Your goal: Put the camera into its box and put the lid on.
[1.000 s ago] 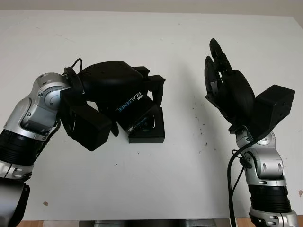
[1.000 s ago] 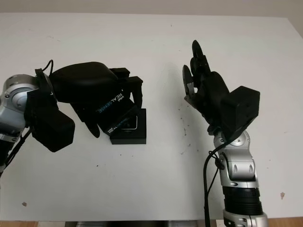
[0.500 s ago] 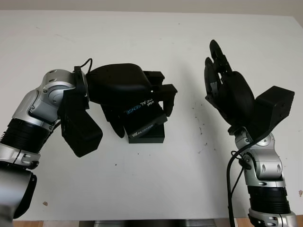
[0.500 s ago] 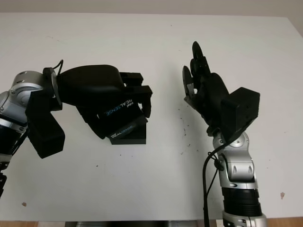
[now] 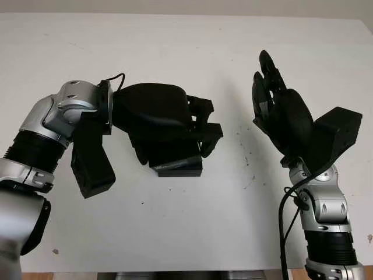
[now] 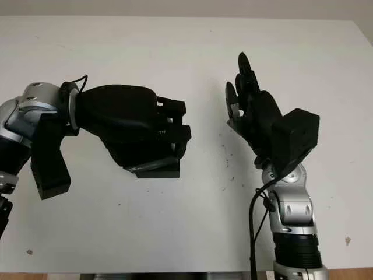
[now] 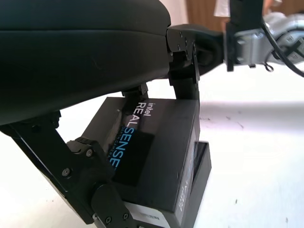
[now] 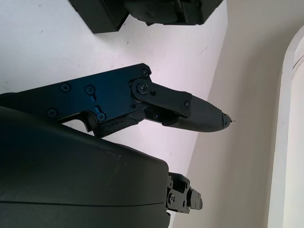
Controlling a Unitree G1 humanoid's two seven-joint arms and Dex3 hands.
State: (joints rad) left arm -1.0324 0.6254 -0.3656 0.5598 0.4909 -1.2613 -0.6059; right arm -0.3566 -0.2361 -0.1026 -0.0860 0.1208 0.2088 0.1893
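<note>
Lid (image 7: 156,152) gripped in left hand (image 5: 169,119), over the box (image 7: 203,164); right hand (image 5: 280,114) open, well apart.

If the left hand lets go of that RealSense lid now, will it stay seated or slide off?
Probably stays: the lid looks like stiff, flat-sided card, sitting nearly level over the box. It seems offset, the box's edge showing beside it, so a push may be needed. Left hand grips it; right hand open, raised.

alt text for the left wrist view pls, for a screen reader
The left hand grips a black lid printed "intel REALSENSE", holding it partly over the black box base on the white table. The right hand is beyond.
</note>
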